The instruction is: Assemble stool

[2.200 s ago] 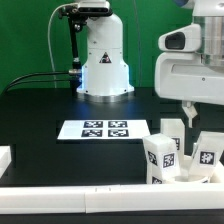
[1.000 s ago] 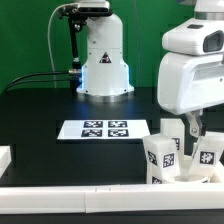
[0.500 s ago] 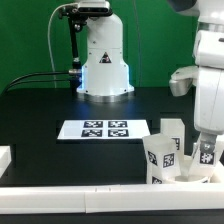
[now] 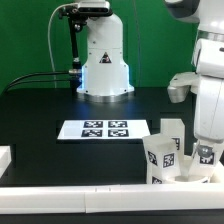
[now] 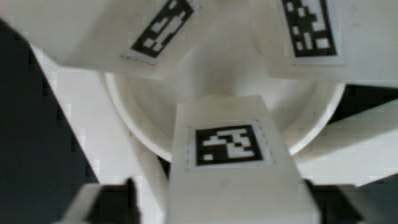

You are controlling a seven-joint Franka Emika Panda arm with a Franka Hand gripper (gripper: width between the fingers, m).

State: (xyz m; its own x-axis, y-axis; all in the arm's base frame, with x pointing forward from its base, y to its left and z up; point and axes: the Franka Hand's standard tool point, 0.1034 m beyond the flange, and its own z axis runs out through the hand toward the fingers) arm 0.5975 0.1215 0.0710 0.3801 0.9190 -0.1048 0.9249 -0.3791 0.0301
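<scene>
In the wrist view a white stool leg (image 5: 228, 150) with a square tag stands between my fingers, and the dark pads (image 5: 118, 200) are at its two sides. My gripper (image 5: 222, 203) is closing on it. Under the leg lies the round rimmed seat disc (image 5: 240, 78). Two more tagged legs (image 5: 160, 30) (image 5: 306, 25) lean at the disc's far side. In the exterior view my gripper (image 4: 205, 150) is low at the right over that leg (image 4: 206, 158). Another leg (image 4: 162, 155) stands just to the exterior view's left of it. The disc is mostly hidden there.
The marker board (image 4: 105, 129) lies on the black table in the middle. A long white rail (image 4: 90, 194) runs along the front edge, with a white block (image 4: 5, 157) at the exterior view's left. The arm's white base (image 4: 104, 62) stands at the back.
The arm has come down and shifted slightly towards the exterior view's left, so the gripper is now at the height of the rightmost leg. The legs and the marker board have not moved.
</scene>
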